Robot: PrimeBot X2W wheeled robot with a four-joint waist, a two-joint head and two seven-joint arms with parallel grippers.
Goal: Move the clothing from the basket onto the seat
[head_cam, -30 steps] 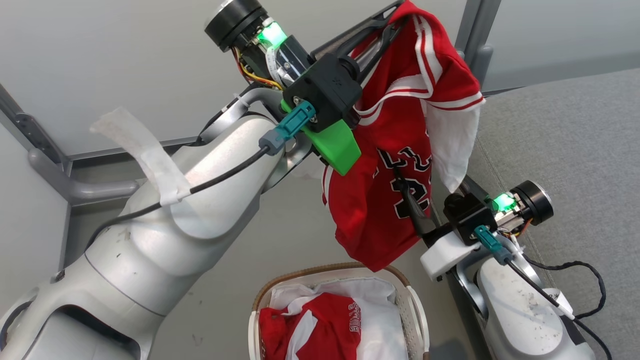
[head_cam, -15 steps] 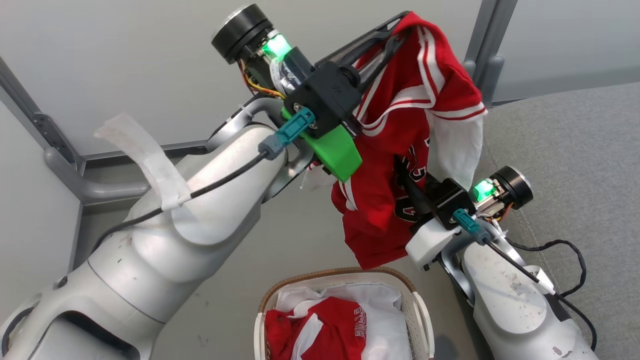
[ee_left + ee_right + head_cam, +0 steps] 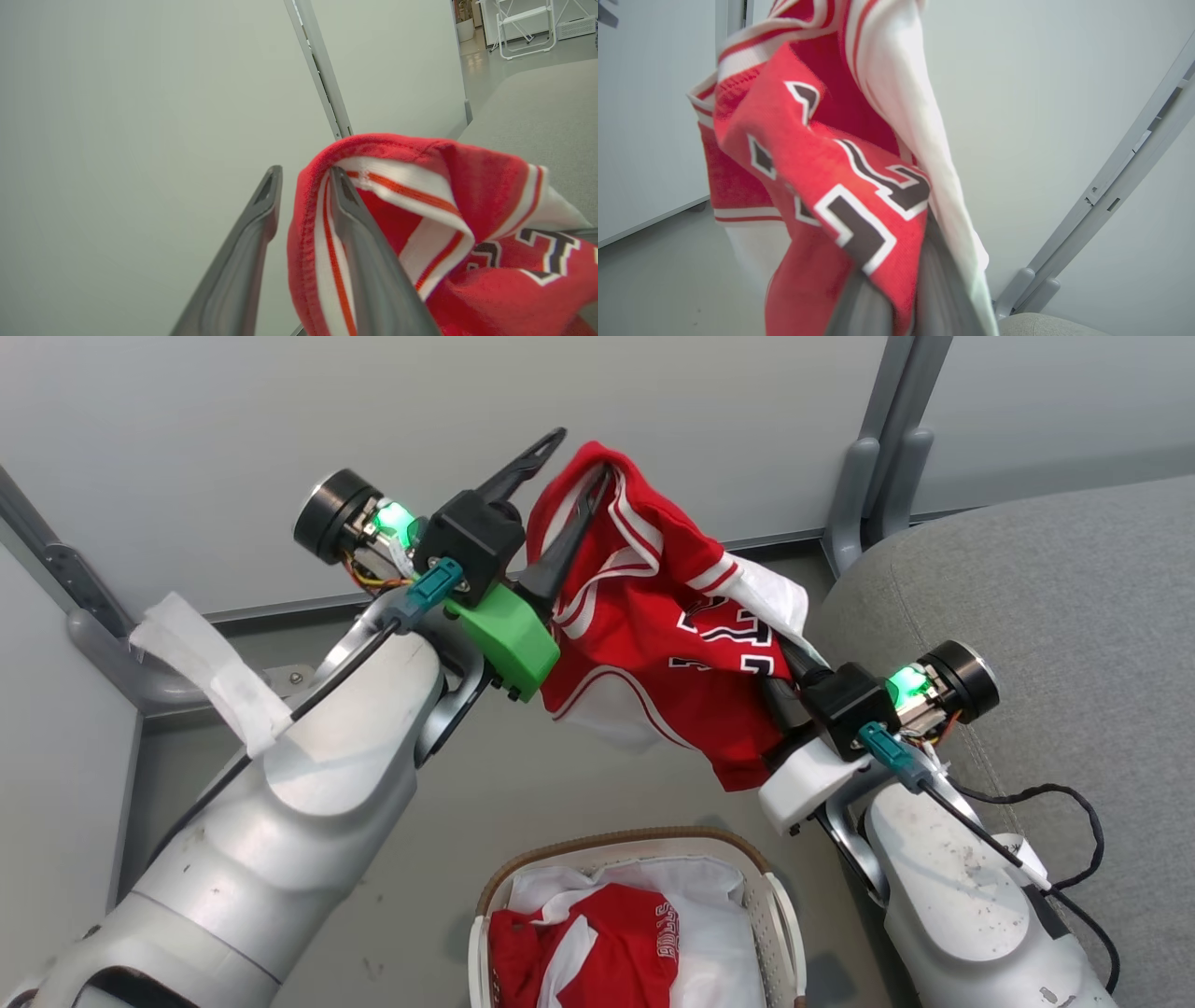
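less than halfway, i judge: the jersey (image 3: 653, 644) hangs in the air between the two arms, not yet over the seat (image 3: 1046, 597), and a second red garment (image 3: 597, 943) lies in the basket (image 3: 775, 915). the left pincer (image 3: 581, 457) is spread, with cloth hooked over one finger. the right pincer (image 3: 784, 677) looks to be pinching the jersey. the jersey's black, white-edged numerals are folded and unreadable; the lettering on the second red garment seems to read "bulls".

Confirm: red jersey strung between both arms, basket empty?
Basket isn't empty: head view shows a red garment with white trim lying in it. Red jersey does hang between left arm and right arm.
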